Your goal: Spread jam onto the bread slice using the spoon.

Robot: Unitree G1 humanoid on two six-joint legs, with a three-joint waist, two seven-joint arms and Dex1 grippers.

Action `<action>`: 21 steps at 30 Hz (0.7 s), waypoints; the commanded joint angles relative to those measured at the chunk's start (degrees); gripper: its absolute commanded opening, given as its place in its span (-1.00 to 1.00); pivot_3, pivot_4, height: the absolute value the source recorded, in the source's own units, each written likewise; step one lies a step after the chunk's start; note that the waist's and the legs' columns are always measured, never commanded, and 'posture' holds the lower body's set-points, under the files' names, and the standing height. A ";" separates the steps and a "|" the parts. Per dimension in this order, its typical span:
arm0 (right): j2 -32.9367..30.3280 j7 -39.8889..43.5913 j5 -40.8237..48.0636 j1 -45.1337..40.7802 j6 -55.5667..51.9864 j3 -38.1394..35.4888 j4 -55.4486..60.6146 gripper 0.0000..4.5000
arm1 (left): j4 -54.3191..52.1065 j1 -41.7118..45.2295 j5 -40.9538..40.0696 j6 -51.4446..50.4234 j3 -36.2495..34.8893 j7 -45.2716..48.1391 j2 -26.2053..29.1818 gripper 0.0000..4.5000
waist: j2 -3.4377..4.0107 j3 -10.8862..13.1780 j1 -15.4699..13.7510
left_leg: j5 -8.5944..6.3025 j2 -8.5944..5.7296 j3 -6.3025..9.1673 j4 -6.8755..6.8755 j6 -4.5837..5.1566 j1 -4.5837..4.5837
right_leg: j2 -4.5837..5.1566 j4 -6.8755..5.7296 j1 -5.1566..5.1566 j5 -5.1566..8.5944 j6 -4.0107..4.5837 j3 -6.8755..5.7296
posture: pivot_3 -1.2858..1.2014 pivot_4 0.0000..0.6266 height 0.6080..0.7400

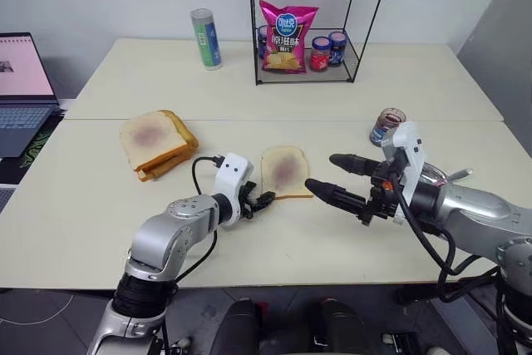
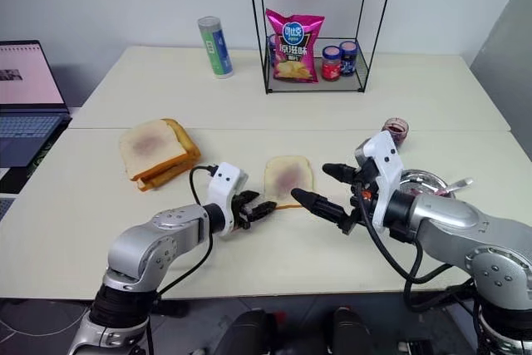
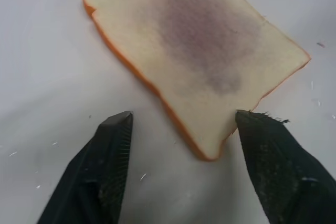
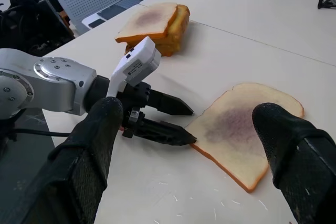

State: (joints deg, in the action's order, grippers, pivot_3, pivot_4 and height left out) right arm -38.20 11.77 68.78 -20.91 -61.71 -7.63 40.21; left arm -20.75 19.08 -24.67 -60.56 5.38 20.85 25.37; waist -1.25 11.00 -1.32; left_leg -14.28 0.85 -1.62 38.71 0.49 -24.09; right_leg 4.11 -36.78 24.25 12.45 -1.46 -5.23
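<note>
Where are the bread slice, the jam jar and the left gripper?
bread slice [image 1: 284, 170], left eye view, purple smear at its centre.
jam jar [image 1: 386, 125], left eye view, glass side.
left gripper [image 4: 178, 124], right wrist view, between fingertips.

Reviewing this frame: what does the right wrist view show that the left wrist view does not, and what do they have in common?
Right wrist view alone: the left gripper from outside, jaws apart beside the bread slice's corner; the stack of bread slices behind it; a laptop at the table's far edge; and the right gripper's own black fingers, spread wide.

Left wrist view alone: the left gripper's own fingers from behind, one on each side of the slice's near corner, the slice lying flat on the table.

Both: the single slice with its faint purple smear, orange crust, and pale tabletop.
</note>
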 commanded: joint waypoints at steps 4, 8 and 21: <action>0.60 1.24 -2.04 -1.89 2.53 1.10 -1.84 0.93 | -8.95 -1.33 -1.75 -3.62 -3.84 1.69 5.52 0.98 | 0.00 0.00 0.01 | 0.00 -0.01 -0.02 -0.03 0.00 0.00 | 0.00 0.01 0.02 0.01 0.01 0.02 | 0.03 -0.52 1.00; 0.84 -0.97 -4.55 -0.95 4.00 -1.27 -3.64 0.93 | -11.32 0.78 -3.89 3.36 -4.79 11.29 11.15 0.98 | -0.05 0.03 -0.16 | 0.00 -0.03 0.02 0.02 0.00 0.00 | 0.02 -0.01 0.00 0.01 0.00 -0.01 | 0.03 -0.52 1.00; -2.20 -11.44 1.43 7.51 3.55 -22.92 -8.80 0.93 | -2.93 14.96 -6.45 20.40 5.29 31.77 7.37 0.98 | -0.03 0.04 -0.19 | -0.01 -0.09 -0.07 0.02 0.01 -0.13 | 0.03 0.03 0.03 0.01 0.03 0.04 | 0.03 -0.52 1.00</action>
State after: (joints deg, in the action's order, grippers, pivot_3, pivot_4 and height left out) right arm -39.66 2.20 67.62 -13.98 -58.61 -26.47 29.79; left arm -24.58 32.24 -32.21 -43.63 8.19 50.04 33.76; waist -1.28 11.04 -1.51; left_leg -14.29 0.77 -1.70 38.73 0.51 -24.22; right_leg 4.12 -36.76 24.29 12.47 -1.43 -5.19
